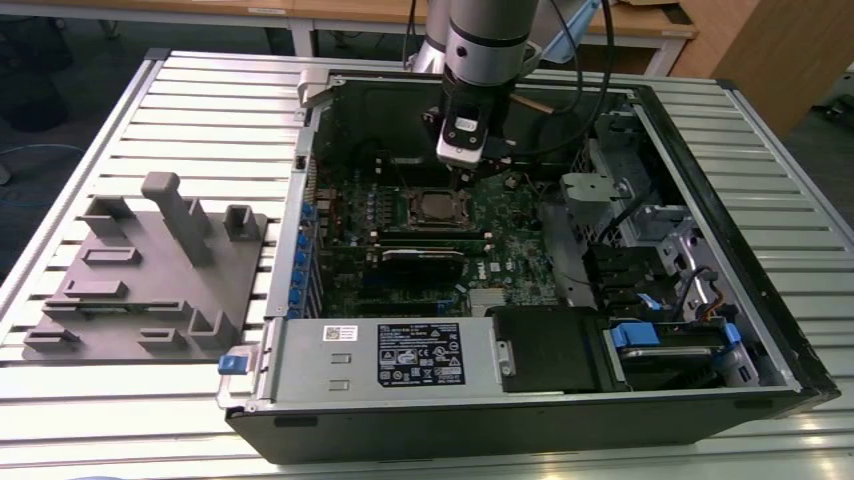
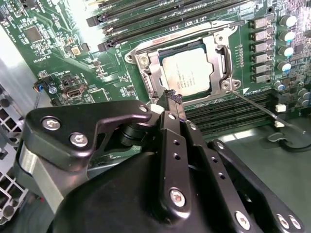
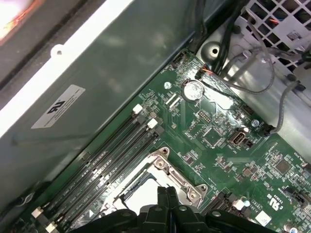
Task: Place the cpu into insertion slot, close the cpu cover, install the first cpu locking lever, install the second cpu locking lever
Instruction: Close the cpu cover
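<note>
**Robot arm poised at an open computer's processor socket.** The arm's black two-finger gripper (image 2: pixel 172 97) hangs just beside the insertion slot (image 2: pixel 171 50). The slot is a small dark socket rimmed in silvery metal, set in the green circuit board (image 2: pixel 63 58) of an open black computer tower case (image 1: pixel 534 430). The jaws are pressed together at the tips and have hold of nothing.

The cpu (image 2: pixel 187 73), a flat square chip with a dull silver-tan metal top, sits in the slot. The cpu cover (image 2: pixel 147 73), a thin silvery frame plate with a cut-out middle, appears to lie flat around the chip's edges. A thin steel wire locking lever (image 2: pixel 257 107) runs out from one corner of the slot across the long black memory slots (image 2: pixel 218 116) and seems unlatched.

The risk, judged from here, lies in narrow closed tips meeting a thin, springy wire. A push slightly off line could slip off the lever and strike the board or the small parts next to the slot. A lever forced down over a cover not fully seated could load the chip unevenly.

Faint print marks the chip's top. A white label (image 3: pixel 58 107) sits on the case wall, and a black-and-white sticker (image 1: pixel 420 355) on a silver metal box (image 1: pixel 307 375), both well apart from the slot. Their wording cannot be made out.
</note>
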